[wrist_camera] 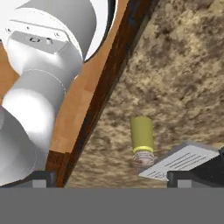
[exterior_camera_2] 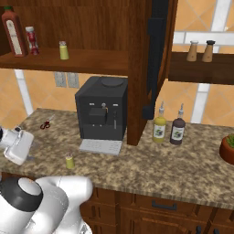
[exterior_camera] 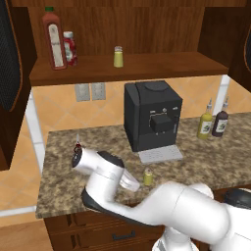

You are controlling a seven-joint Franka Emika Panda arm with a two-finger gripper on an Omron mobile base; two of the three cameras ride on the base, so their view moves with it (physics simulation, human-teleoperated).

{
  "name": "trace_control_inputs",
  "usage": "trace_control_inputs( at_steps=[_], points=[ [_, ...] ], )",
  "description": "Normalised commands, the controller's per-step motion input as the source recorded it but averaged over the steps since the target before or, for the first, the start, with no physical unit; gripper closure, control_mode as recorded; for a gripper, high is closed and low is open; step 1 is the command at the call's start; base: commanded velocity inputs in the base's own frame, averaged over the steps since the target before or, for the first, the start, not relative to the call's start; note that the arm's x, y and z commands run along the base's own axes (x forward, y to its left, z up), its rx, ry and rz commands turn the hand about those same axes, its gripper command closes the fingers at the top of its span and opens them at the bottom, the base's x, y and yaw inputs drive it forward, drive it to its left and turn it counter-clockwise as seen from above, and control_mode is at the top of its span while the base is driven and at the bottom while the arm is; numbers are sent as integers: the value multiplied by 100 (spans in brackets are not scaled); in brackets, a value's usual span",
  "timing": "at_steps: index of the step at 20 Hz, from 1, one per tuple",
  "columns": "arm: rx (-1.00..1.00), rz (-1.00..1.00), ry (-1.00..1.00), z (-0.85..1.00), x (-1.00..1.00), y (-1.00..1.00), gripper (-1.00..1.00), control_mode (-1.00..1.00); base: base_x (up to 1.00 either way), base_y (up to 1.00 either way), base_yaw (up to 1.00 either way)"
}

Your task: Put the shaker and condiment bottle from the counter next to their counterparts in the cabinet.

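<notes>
One yellow-green shaker (exterior_camera: 147, 177) (exterior_camera_2: 69, 161) stands on the granite counter in front of the coffee machine's drip tray. In the hand view this shaker (wrist_camera: 142, 140) lies just above my gripper (wrist_camera: 117, 177), which is open, its dark fingertips (wrist_camera: 41, 178) far apart and empty. My arm (exterior_camera: 103, 171) is folded low at the counter's front left. In the cabinet (exterior_camera: 147, 66), the short red condiment bottle (exterior_camera: 70, 48) (exterior_camera_2: 31, 40) stands right beside the tall red green-capped bottle (exterior_camera: 54, 39) (exterior_camera_2: 12, 32). A second shaker (exterior_camera: 118, 57) (exterior_camera_2: 64, 50) stands mid-shelf.
A black coffee machine (exterior_camera: 152, 120) (exterior_camera_2: 101, 109) sits at the back of the counter. A yellow squeeze bottle (exterior_camera: 206, 122) and a dark one (exterior_camera: 220, 122) stand to its right. A potted plant (exterior_camera_2: 227, 148) is at the far right. The counter's front edge (wrist_camera: 100, 105) runs close to the shaker.
</notes>
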Motion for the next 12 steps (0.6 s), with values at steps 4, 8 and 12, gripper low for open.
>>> trace_control_inputs(
  at_steps=[4, 8, 12],
  points=[
    [0, -24, 0, -4, 5, 0, -100, -100, 0, 0, 0],
    [2, 4, -12, -27, 21, -2, -100, -100, 0, 0, 0],
    [7, 17, -19, -29, 34, -7, -100, -100, 0, 0, 0]
  ],
)
